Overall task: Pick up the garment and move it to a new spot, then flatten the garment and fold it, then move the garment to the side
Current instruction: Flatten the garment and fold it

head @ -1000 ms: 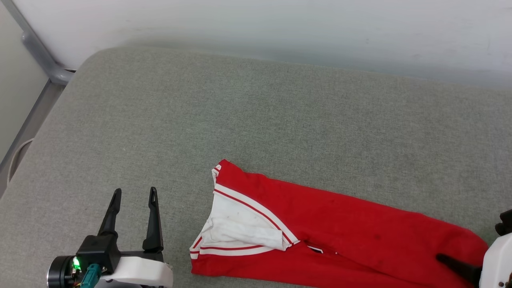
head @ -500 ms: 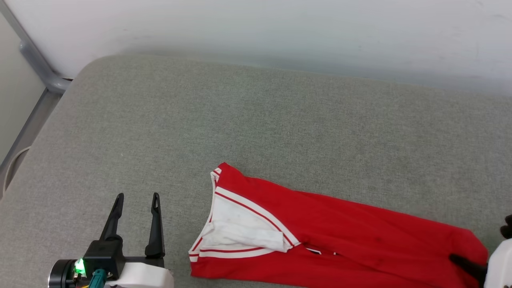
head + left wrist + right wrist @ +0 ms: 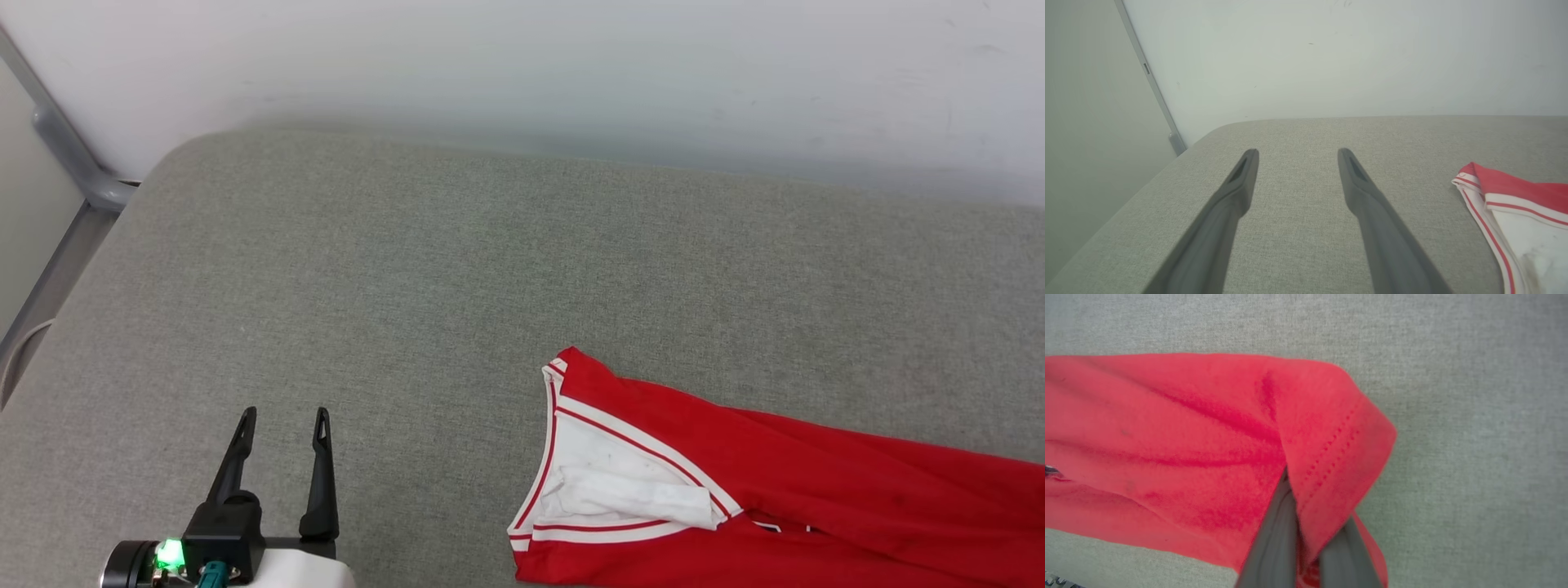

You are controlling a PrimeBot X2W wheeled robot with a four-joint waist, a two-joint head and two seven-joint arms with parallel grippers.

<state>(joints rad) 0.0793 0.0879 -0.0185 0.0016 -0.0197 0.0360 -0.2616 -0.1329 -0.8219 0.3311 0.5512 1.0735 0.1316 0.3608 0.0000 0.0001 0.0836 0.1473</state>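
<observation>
Red jersey cloth, the garment [image 3: 816, 490] lies on the grey fabric-covered cushion [image 3: 408, 269] at the lower right of the head view, stretched long and narrow and running off the right edge. Its left end shows a white sleeve [image 3: 629, 490] folded over itself and edged with red-and-white striped trim. A scrap of black, white-edged print peeks out just beside the sleeve. The right fingers [image 3: 1278, 539] are closed tight on the garment [image 3: 1188, 437]. In the right wrist view they pinch a stitched hem corner, and the red cloth bunches into creases that fan out from the pinch. A fold drapes over one finger, with the cushion [image 3: 1474, 416] beneath. The left fingers [image 3: 317, 465] stand wide apart with nothing between them. They sit at the lower left of the head view, over bare cushion and well apart from the garment's sleeve end. In the left wrist view those fingers [image 3: 1372, 212] point across the cushion [image 3: 1298, 245] toward a white wall [image 3: 1331, 61]. The garment [image 3: 1519, 192] shows at the right edge of that view, trim and white sleeve, clear of both fingers. A grey metal post [image 3: 73, 163] stands at the cushion's far left corner against the wall [image 3: 522, 65]
</observation>
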